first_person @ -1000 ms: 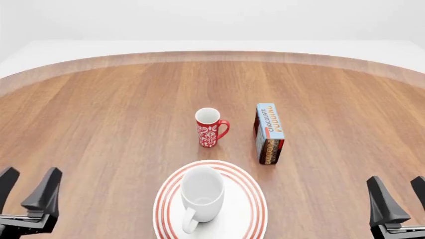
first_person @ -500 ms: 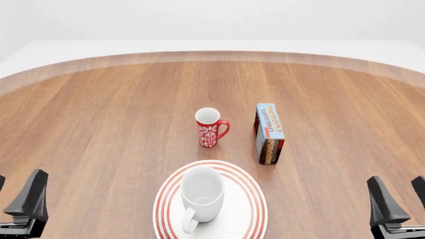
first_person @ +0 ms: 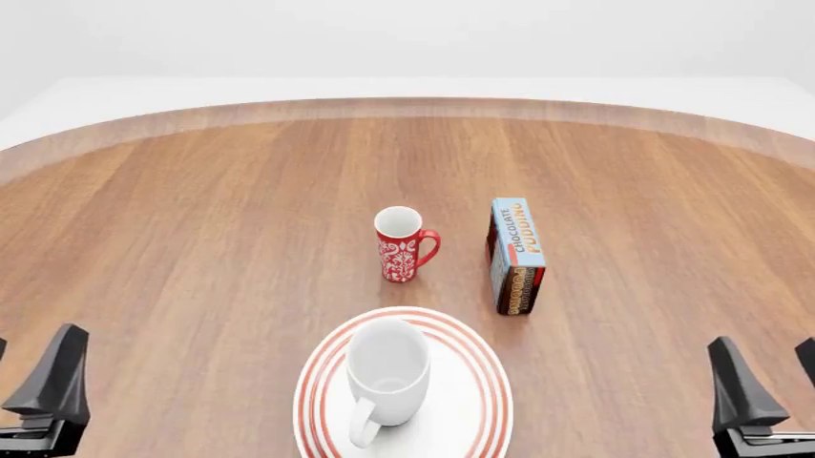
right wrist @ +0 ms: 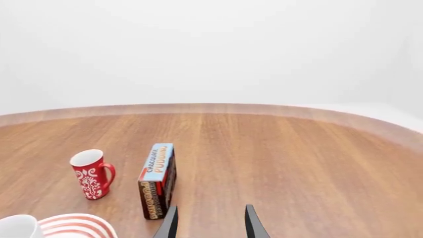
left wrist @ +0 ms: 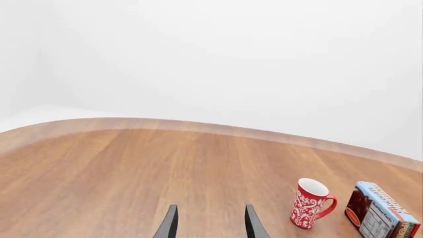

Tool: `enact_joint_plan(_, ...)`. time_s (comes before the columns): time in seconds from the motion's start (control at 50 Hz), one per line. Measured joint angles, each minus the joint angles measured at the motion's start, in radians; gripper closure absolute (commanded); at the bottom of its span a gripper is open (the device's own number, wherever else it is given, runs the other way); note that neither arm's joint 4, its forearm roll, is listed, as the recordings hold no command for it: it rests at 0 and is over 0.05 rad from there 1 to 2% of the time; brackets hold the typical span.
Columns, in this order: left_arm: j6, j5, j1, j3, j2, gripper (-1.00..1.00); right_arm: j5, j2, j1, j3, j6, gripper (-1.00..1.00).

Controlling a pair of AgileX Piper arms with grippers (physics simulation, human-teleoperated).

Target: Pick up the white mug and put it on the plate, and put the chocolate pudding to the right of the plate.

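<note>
Both my grippers, left (first_person: 29,386) and right (first_person: 764,391), hang open and empty at the wooden table's (first_person: 191,239) near edge. My glossy white mug (first_person: 386,374) stands upright on the red-ringed white plate (first_person: 478,401); the blue-faced, brown-sided chocolate pudding box (first_person: 516,256) stands just beyond the plate's right rim, beside the patterned red mug (first_person: 404,245), with nothing blocking my right arm's reach.

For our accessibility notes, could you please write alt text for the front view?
A white mug stands upright on a red-ringed plate at the near edge of a wooden table. Beyond it are a red mug and a chocolate pudding box.
</note>
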Motion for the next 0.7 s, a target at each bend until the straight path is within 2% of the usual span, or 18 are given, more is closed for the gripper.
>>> enact_joint_plan(0.4, 0.000, -0.001, -0.007, 0.000, -0.001, -1.00, 0.017, 0.020, 0.014, -0.042, -0.041, -1.00)
enact_joint_plan(0.7, -0.002, -0.003, -0.011, 0.000, -0.002, -1.00, -0.016, 0.117, 0.043, -0.108, -0.077, -1.00)
